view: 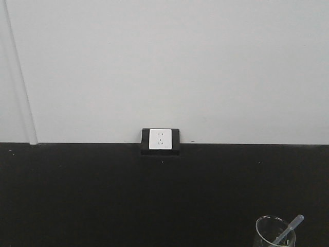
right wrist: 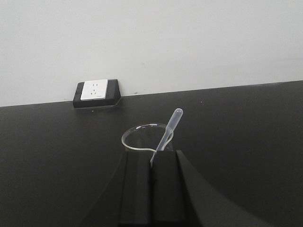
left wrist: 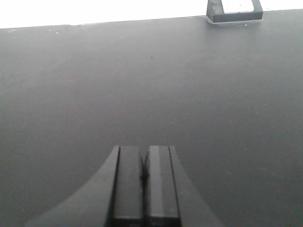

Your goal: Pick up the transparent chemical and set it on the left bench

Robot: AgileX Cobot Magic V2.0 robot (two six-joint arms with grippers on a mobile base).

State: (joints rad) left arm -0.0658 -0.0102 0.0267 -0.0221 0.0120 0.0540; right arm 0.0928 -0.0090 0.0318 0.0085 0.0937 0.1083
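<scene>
right gripper [right wrist: 151,161]: fingers pinched tight on the near rim of the transparent chemical [right wrist: 141,138], pipette [right wrist: 169,126] leaning right out of it; can't tell if the beaker is lifted or standing
left gripper [left wrist: 143,163]: fingers clenched against each other, over the black countertop [view: 92,195]
front view: beaker at near right corner, wall socket [view: 160,139] far centre at the wall

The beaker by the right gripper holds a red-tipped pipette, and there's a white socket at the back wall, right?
Not quite: the pipette in the beaker is clear throughout, with no red tip, as the right wrist view shows. The white socket at the back wall is correct.
</scene>
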